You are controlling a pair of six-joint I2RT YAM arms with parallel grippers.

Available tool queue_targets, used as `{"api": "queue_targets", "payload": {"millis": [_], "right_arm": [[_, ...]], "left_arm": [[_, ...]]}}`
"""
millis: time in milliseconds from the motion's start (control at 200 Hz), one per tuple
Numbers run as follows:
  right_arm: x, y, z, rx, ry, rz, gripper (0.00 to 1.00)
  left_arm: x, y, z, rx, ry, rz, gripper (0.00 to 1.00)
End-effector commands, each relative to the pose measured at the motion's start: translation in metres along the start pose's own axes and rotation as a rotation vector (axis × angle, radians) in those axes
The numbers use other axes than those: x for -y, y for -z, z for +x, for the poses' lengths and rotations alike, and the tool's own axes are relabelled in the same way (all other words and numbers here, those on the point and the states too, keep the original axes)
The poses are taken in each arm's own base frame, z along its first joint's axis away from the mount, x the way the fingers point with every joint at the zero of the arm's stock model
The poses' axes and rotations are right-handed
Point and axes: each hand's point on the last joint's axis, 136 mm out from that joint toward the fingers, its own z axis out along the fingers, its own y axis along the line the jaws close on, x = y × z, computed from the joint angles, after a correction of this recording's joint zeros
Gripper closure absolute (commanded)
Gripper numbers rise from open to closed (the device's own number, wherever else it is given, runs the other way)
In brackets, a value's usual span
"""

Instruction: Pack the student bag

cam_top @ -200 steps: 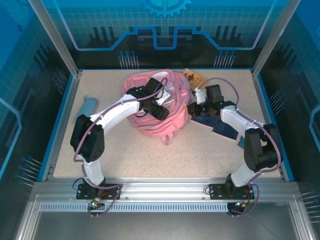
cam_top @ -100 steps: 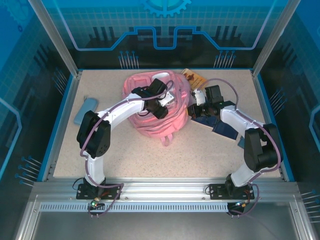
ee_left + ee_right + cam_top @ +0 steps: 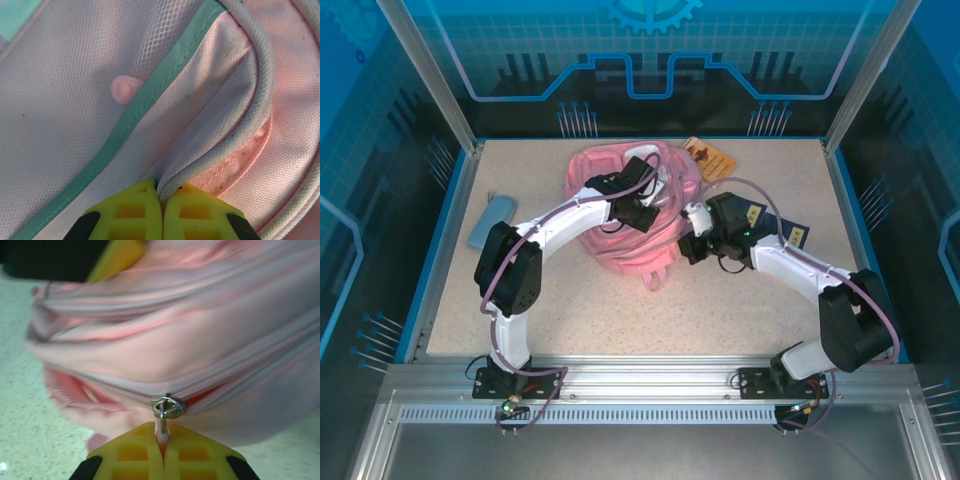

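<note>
Speckled surface (image 3: 620, 320) carries student bag (image 3: 630, 250); left tool (image 3: 162, 192) pinched on its fabric fold; right tool (image 3: 162, 437) clamped, apparently on zipper pull (image 3: 165, 408).

A speckled beige table (image 3: 580, 310) with a blue rim (image 3: 441, 250) sits inside aluminium posts (image 3: 428, 75). Blue panels (image 3: 650, 50) (printed with circuit lines and a gear) wall it in, perhaps glass.
</note>
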Motion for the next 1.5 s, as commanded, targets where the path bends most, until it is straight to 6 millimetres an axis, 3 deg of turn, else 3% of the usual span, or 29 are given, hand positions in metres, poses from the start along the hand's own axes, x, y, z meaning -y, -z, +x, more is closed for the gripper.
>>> {"api": "queue_targets", "payload": {"millis": [0,165,235,310,340,480,520,595,710,810,900,1016,1196,1271,1361,1496], "right_arm": [[-0.048,-0.004,0.006,0.026,0.011,-0.134,1.0],[-0.081,-0.021,0.005,0.079,-0.052,-0.232,1.0],[-0.077,-0.02,0.003,0.108,-0.103,-0.224,1.0],[-0.06,-0.003,-0.003,0.157,-0.154,-0.161,1.0],[-0.054,0.005,-0.006,0.176,-0.177,-0.14,0.94],[-0.014,0.05,-0.016,0.207,-0.352,-0.011,0.44],[-0.006,0.06,-0.019,0.201,-0.409,0.013,0.34],[0.002,0.073,-0.027,0.183,-0.491,0.003,0.26],[0.016,0.079,-0.04,0.144,-0.649,0.019,0.23],[0.024,0.069,-0.048,0.09,-0.755,0.011,0.24],[0.023,0.051,-0.058,0.042,-0.791,-0.032,0.31],[0.03,0.027,-0.056,-0.017,-0.823,-0.026,0.39],[0.03,0.006,-0.055,-0.051,-0.826,-0.06,0.57],[0.025,0.003,-0.06,-0.041,-0.814,-0.095,0.72],[0.015,0.003,-0.073,-0.004,-0.783,-0.157,0.9],[-0.007,0.008,-0.097,0.042,-0.71,-0.228,0.99]], "left_arm": [[-0.016,0.015,-0.046,0.158,0.14,-0.055,1.0],[-0.01,0.018,-0.052,0.182,0.174,-0.008,1.0],[-0.01,0.021,-0.052,0.193,0.186,0.014,1.0],[-0.012,0.026,-0.051,0.208,0.197,0.047,1.0],[-0.012,0.028,-0.049,0.213,0.195,0.057,1.0],[-0.009,0.036,-0.04,0.229,0.157,0.119,1.0],[-0.005,0.038,-0.037,0.229,0.136,0.141,1.0],[-0.003,0.04,-0.034,0.23,0.117,0.15,1.0],[-0.001,0.045,-0.033,0.238,0.106,0.162,1.0],[0.001,0.048,-0.034,0.246,0.098,0.175,1.0],[0.003,0.051,-0.034,0.25,0.09,0.183,1.0],[0.004,0.053,-0.032,0.252,0.094,0.19,1.0],[0.004,0.055,-0.03,0.252,0.102,0.189,1.0],[0.002,0.058,-0.029,0.249,0.118,0.179,1.0],[-0.007,0.067,-0.026,0.24,0.171,0.14,0.74],[-0.026,0.09,-0.007,0.206,0.3,0.043,0.43]]}}
